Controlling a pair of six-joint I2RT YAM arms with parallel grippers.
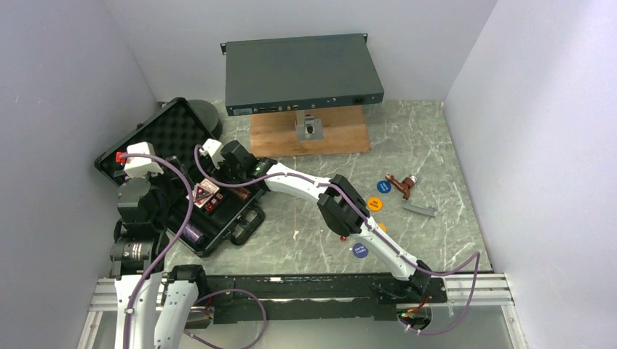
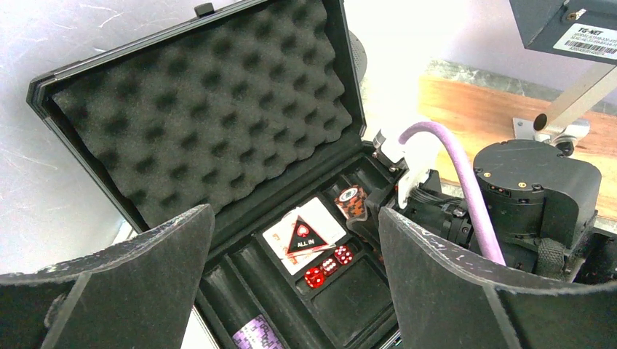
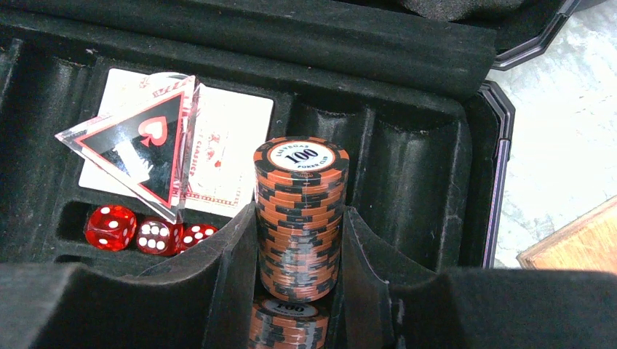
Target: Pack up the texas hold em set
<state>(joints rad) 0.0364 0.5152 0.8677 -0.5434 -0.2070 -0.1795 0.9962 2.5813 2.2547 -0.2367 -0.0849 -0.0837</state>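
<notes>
The right claw (image 3: pixel 298 262) is clenched on the chip stack (image 3: pixel 300 196), held upright over the open case (image 3: pixel 429 167), near the dice (image 3: pixel 109 227). The left claw (image 2: pixel 295 283) hangs released above the case.

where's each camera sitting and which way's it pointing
top external: above and behind the robot, looking down on the table and open case; left arm and right arm show.
left wrist: beside the case, facing its foam lid; open left pincer frames it.
right wrist: low inside the case, facing the chip stack; right pincer shut on it.
shared: both wrist views show the red dice and all-in plaque.
</notes>
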